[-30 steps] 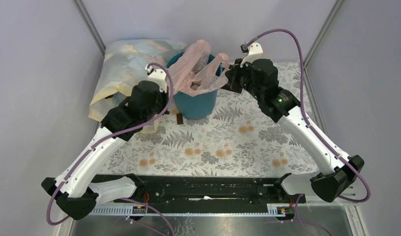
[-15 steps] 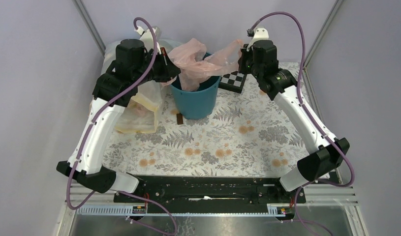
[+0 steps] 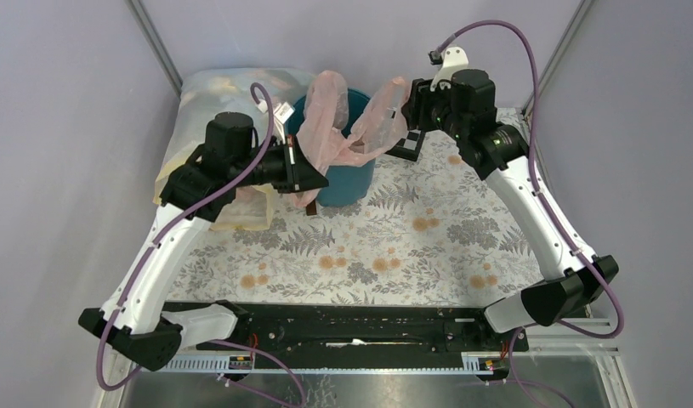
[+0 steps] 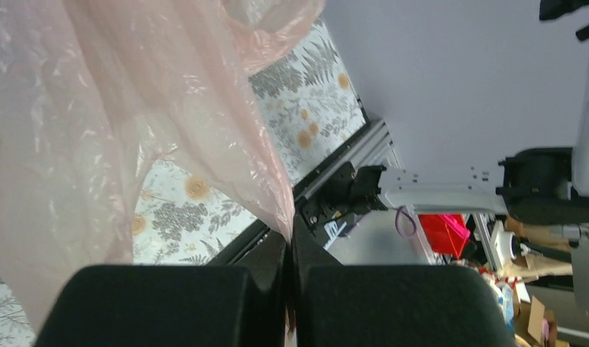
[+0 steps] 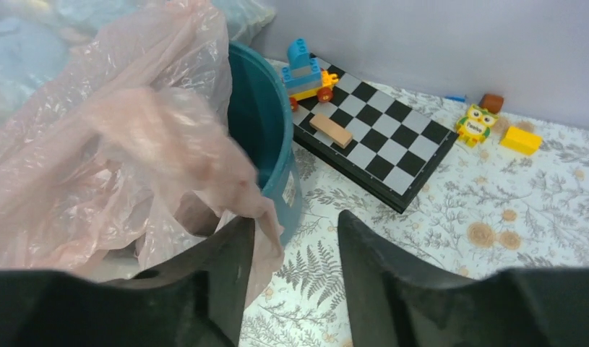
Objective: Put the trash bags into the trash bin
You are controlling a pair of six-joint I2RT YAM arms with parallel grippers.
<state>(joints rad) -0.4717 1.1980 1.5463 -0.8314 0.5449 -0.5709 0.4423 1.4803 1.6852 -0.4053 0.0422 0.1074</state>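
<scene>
The pale pink trash bag (image 3: 330, 123) hangs over the mouth of the teal trash bin (image 3: 347, 185) and spills down its front left side. My left gripper (image 3: 323, 180) hovers at the bin's front left, shut on an edge of the bag (image 4: 132, 108); the film runs into its closed tips (image 4: 289, 242). My right gripper (image 3: 405, 115) hovers at the bin's right rim (image 5: 266, 137), jaws open. A fold of the bag (image 5: 118, 144) droops against its left finger (image 5: 237, 249), with nothing pinched between the fingers (image 5: 295, 231).
A big clear sack (image 3: 215, 102) stuffed with bags lies behind my left arm. Right of the bin lies a chessboard (image 5: 378, 144) carrying a toy car (image 5: 309, 72) and a wooden block (image 5: 331, 130). An owl figure (image 5: 475, 123) and a yellow brick (image 5: 520, 139) stand beyond it.
My right gripper has opened and let go of the bag's edge. My left arm has risen a little at the bin's front left, pulling the bag with it.
</scene>
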